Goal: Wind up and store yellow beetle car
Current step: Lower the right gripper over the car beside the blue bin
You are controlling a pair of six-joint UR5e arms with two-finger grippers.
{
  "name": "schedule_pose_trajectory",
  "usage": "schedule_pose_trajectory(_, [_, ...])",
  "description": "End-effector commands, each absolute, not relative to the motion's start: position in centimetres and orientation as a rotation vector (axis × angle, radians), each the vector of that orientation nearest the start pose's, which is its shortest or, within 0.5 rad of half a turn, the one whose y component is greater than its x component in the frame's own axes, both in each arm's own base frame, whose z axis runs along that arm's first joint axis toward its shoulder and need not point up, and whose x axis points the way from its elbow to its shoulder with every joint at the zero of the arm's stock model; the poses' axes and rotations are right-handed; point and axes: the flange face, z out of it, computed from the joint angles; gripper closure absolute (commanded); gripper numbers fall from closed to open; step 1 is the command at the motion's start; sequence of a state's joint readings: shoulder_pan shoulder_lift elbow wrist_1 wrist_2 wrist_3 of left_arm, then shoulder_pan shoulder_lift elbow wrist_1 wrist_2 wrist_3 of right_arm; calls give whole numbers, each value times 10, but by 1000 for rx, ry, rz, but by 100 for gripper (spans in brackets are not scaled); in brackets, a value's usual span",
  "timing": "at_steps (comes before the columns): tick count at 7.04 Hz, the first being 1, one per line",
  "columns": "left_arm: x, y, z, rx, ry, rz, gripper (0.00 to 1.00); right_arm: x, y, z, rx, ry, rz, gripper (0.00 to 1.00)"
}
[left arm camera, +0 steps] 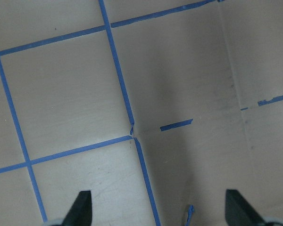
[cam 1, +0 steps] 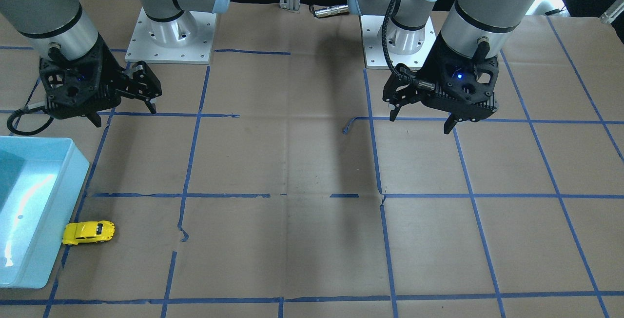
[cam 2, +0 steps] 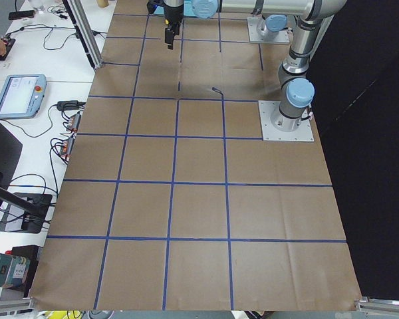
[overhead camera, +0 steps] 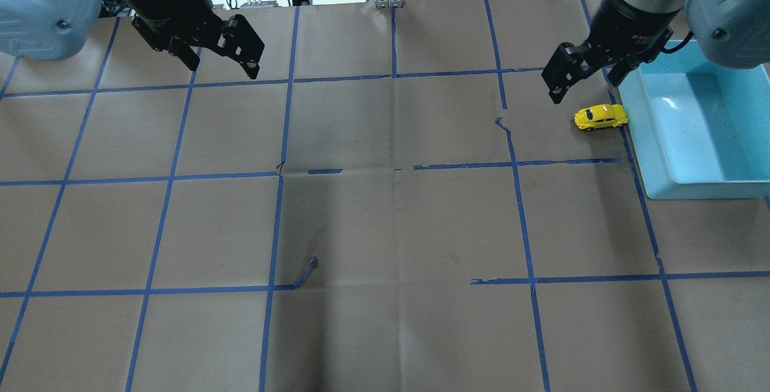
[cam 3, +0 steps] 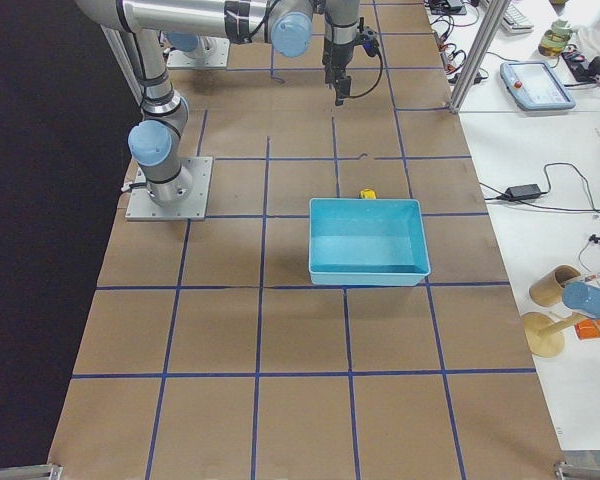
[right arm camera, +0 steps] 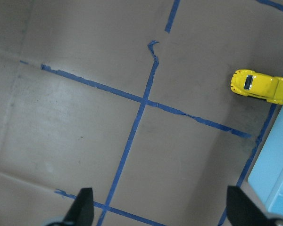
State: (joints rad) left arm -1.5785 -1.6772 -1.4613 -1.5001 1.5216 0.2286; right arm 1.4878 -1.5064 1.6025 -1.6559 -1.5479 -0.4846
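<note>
You have no legible text, label, brand or number in any view. The pendant screen [cam 2: 18,95], well apart from the left gripper [cam 2: 168,45], shows content too small to read.

Yellow beetle car [overhead camera: 600,117] — upright on wheels, just beside bin [overhead camera: 698,133].

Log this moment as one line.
yellow beetle car: beside blue bin, not stored | left gripper: open, empty | right gripper: open, empty, near car

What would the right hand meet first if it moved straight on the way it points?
The right hand would probably meet bare table paper near a blue tape crossing; the yellow beetle car lies off to one side.
</note>
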Motion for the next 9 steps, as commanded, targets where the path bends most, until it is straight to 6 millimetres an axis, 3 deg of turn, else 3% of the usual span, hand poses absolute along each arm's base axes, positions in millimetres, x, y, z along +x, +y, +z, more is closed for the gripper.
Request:
schedule_pose_trajectory(1, [-142, -542, 498, 373, 3159, -120, 1, 79, -539, 425, -1010, 2936, 60, 0])
schedule_pose_trajectory(4, [-142, -539, 501, 273, 3171, -79, 1, 20, -577, 382, -1346, 2784, 38, 0])
schedule_pose_trajectory(5, [-141, -539, 501, 268, 3172, -79, 1, 12, -583, 368, -1514, 2692, 48, 0])
schedule_pose_trajectory(7, [-141, -539, 499, 267, 3172, -74, 1, 8, -592, 361, -1704, 2616, -7, 0])
schedule_pose_trajectory(9, [-140, -534, 501, 271, 3164, -78, 1, 7, -598, 334, -1944, 2410, 7, 0])
